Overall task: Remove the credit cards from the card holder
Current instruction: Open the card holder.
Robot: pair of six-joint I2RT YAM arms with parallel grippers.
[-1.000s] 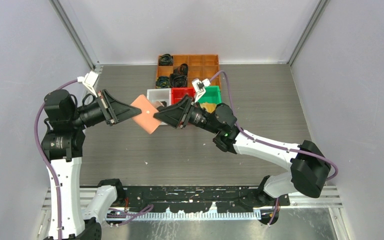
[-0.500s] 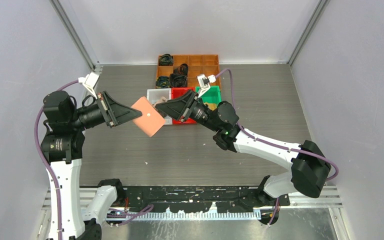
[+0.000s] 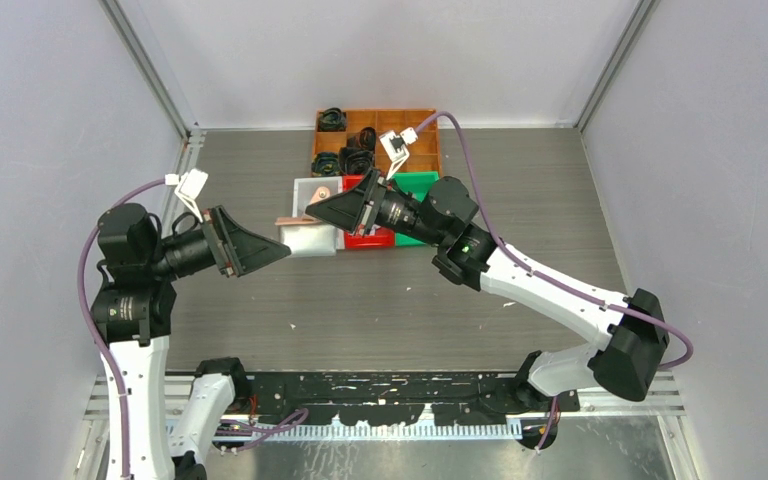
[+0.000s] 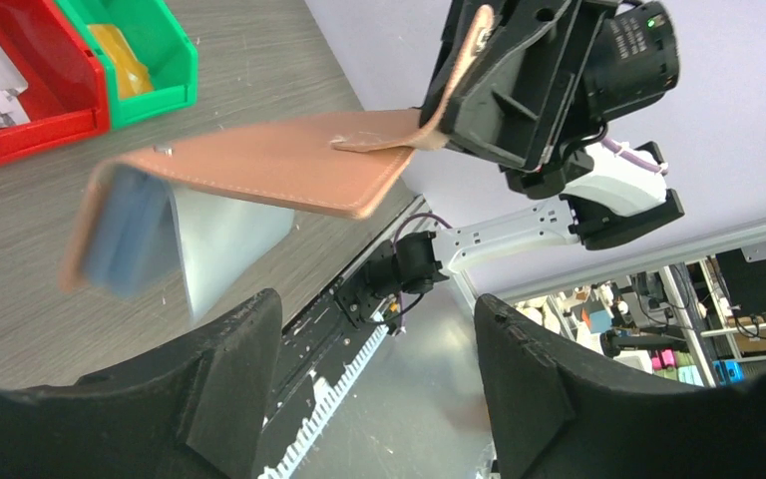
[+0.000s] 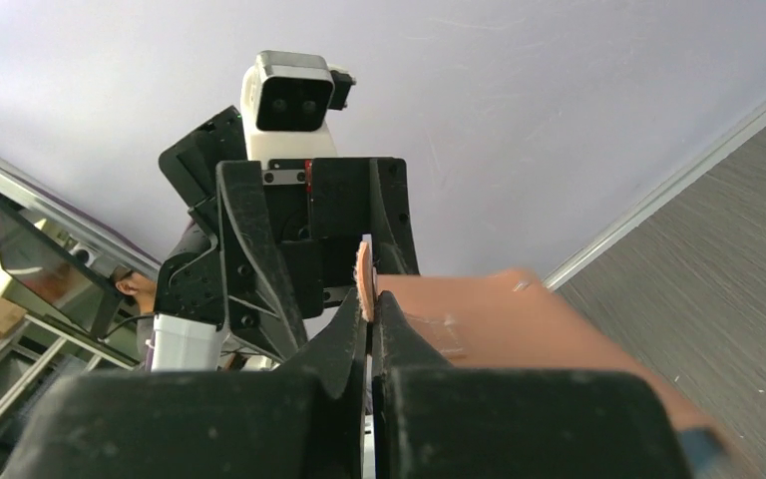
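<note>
Now the right gripper (image 5: 367, 299) is clamped on the strap tab (image 4: 454, 75), hanging the holder (image 4: 259, 165) mid-air above the table (image 3: 520, 200). Left gripper (image 4: 374, 349) gapes empty just beside. Holder looks light, floppy leather; better gripped by its body. Long axis near-level, pockets underneath, a blue card showing.
</note>
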